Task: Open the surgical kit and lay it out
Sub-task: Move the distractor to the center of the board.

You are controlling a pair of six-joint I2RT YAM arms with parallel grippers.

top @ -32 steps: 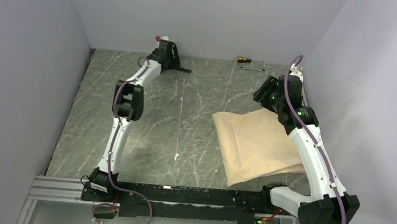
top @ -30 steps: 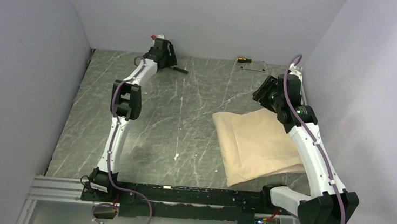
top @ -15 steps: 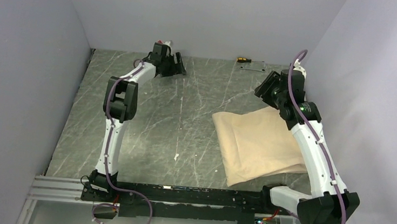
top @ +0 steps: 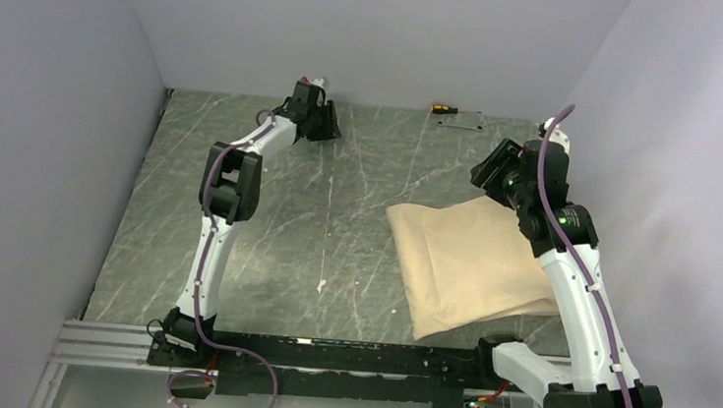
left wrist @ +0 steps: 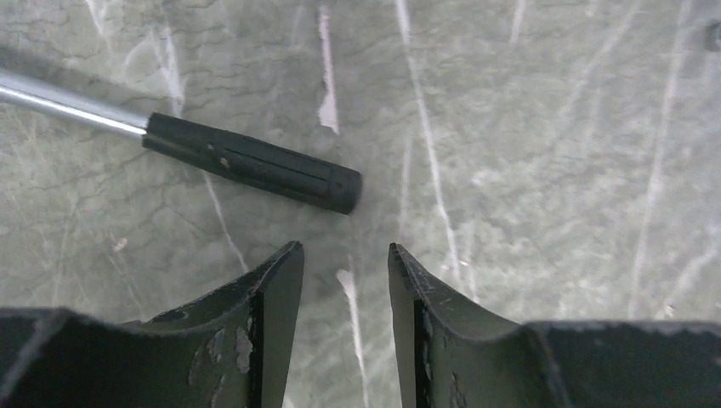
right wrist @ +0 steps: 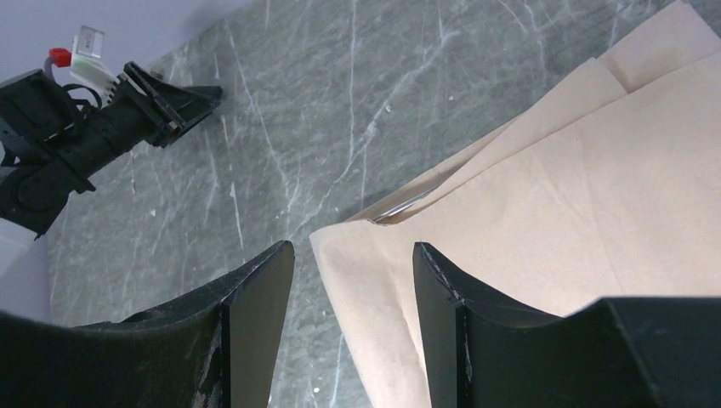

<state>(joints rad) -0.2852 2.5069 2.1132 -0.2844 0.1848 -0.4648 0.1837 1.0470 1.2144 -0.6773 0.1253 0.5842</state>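
Marble table (top: 286, 237) bears wrap cloth (top: 461, 262), hammer (left wrist: 251, 161) (black-handled), screwdriver (top: 440, 107).

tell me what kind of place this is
Likely a robot lab work cell: plain walls box in a marble-pattern table, and the left arm and right arm are bolted to a rail at its near edge.

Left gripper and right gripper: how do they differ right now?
The left gripper hangs over the bare table near its far edge, beside the black hammer handle; the right gripper hangs over a corner of the beige wrap cloth. The left gripper's jaws stand closer together than the right gripper's. Both are open and hold nothing.
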